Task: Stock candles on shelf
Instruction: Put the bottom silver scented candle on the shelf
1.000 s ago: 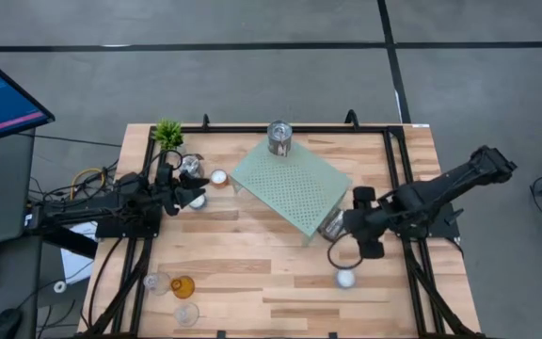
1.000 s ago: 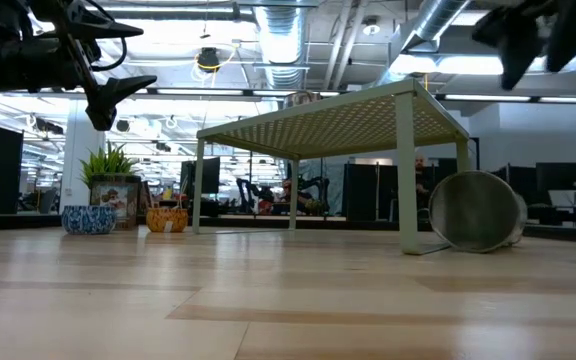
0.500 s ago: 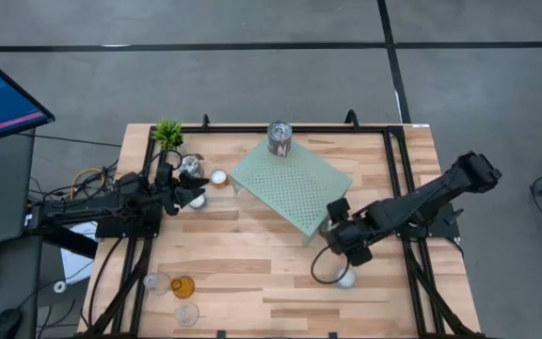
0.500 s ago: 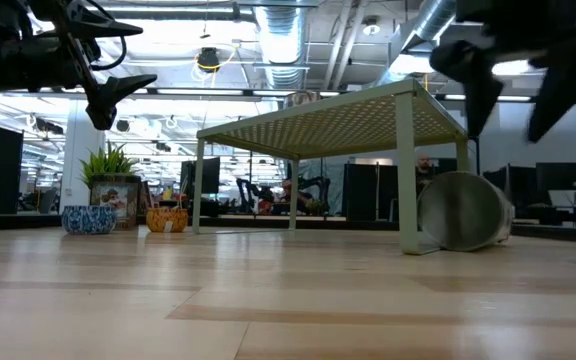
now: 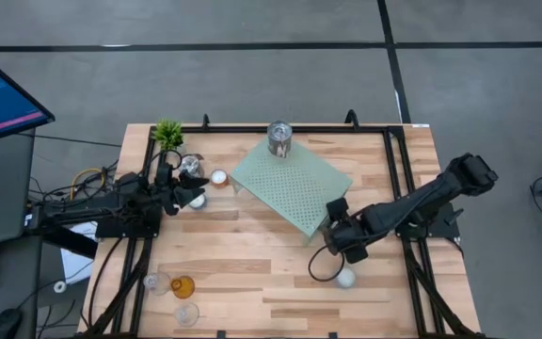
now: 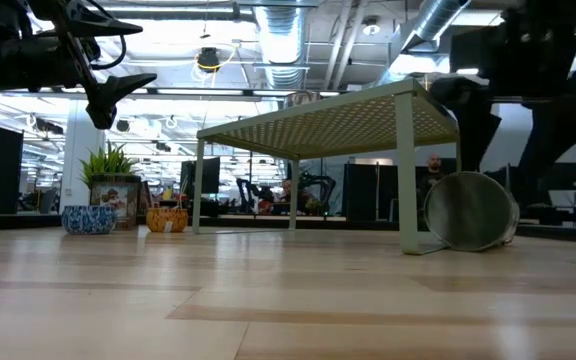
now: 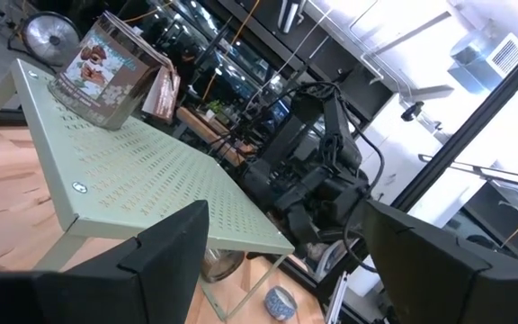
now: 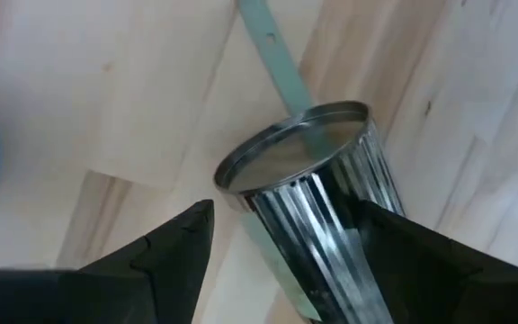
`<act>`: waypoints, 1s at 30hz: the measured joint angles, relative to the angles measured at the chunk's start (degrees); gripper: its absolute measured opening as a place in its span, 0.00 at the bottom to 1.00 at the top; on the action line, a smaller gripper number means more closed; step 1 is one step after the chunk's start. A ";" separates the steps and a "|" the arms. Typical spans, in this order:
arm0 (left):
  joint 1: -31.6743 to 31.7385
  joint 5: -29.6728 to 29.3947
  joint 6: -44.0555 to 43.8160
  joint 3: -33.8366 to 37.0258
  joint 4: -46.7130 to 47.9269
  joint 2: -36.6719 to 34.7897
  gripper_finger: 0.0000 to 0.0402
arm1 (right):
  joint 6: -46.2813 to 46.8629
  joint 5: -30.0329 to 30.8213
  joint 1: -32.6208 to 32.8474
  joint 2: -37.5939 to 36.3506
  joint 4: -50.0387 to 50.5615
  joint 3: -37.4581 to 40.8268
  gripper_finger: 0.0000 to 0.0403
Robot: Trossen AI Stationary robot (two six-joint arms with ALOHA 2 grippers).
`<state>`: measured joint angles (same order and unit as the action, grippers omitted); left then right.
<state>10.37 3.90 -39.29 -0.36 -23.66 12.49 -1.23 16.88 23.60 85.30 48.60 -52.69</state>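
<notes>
Right pincer (image 8: pixel 281 261) open astride toppled silver tin (image 8: pixel 317 189) beside shelf (image 5: pixel 290 185) leg; ribbed tin may roll away on closing.

table (image 5: pixel 252 273): shelf (image 5: pixel 290 188) | shelf: tin (image 5: pixel 278 137) (upright, back corner)

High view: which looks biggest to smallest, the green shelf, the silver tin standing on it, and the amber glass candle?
1. Green shelf, by far.
2. Silver tin on its far corner.
3. Amber glass candle, slightly smaller than the tin.

Robotics lab (exposed ducts (image 6: pixel 283 35), monitors (image 6: pixel 560 178))
</notes>
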 joint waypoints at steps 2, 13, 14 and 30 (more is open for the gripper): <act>-0.02 0.02 0.00 0.00 0.00 0.00 0.73 | 0.99 -1.07 1.04 -0.04 0.50 0.00 0.66; 0.00 0.01 -0.01 0.00 -0.02 0.07 0.73 | 10.12 -7.16 10.11 -2.68 9.90 -2.94 0.66; 0.00 0.00 0.00 0.00 -0.04 0.03 0.73 | 11.36 -7.10 10.63 -3.38 9.74 -4.02 0.66; -0.01 0.02 -0.02 0.00 -0.39 0.33 0.73 | 19.23 -11.10 8.68 -2.30 7.04 -5.57 0.66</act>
<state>10.36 3.92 -39.31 -0.36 -24.05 12.82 18.00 5.78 32.28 83.00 55.64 -58.26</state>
